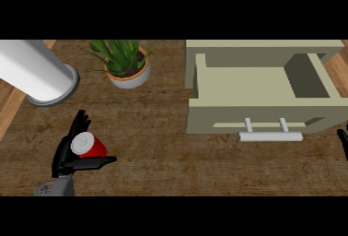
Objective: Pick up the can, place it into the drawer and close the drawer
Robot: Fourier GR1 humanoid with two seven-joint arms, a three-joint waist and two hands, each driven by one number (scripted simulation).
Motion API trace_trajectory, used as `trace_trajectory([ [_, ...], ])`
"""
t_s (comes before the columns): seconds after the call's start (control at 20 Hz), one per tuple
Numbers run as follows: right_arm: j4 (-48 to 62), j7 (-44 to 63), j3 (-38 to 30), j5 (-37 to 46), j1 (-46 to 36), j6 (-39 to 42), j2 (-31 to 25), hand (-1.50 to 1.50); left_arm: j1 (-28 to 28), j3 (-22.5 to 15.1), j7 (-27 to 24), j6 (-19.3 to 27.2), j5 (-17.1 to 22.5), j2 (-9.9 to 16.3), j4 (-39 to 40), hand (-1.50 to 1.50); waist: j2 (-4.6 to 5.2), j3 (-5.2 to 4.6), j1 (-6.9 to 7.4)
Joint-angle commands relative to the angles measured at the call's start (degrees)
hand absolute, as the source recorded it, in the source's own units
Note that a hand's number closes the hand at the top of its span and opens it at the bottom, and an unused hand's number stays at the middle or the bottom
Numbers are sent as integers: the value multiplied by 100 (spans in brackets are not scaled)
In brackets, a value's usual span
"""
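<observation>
A red can [95,147] with a silver top stands on the brown counter at the lower left. My left hand [66,148] is at it: straight fingers rise along the can's left side and the thumb lies just below it, so the can sits in the gap between them. No finger curls round it. The beige drawer [204,117] at the upper right is pulled out, its inside bare, with a grey bar handle [270,136] on its front. Only the fingers of my right hand [343,142] show, at the right edge beside the drawer's front.
A potted green plant [127,69] stands at the back, left of the drawer. A large white cylinder [37,73] stands at the far left. Bare brown counter stretches between the can and the drawer front.
</observation>
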Motion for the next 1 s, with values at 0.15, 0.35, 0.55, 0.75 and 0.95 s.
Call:
trace_trajectory([
  [0.15, -377, 415, -219, -383, 58, 48, -94, -150, -11, -198, -39, 9, 78, -199, -221, 150, -4, 0, 6],
  [0.35, 5, -161, -68, -31, 75, -3, 38, -150, -292, -92, 471, -322, 433, -59, -328, 150, -2, 0, 1],
  [0.55, -158, 174, 239, 117, -68, -286, 86, -150, 468, -401, 473, -373, 397, -203, -1283, 150, -7, 1, 29],
  [0.75, 146, -301, 464, 353, 57, -352, 87, -150, 4, -153, 467, 220, 475, -380, -882, 150, -2, 0, 16],
  [0.95, -401, -13, -147, -370, 373, 120, -91, -150, -466, 20, 352, 540, 500, -361, -484, 150, -2, -1, -14],
])
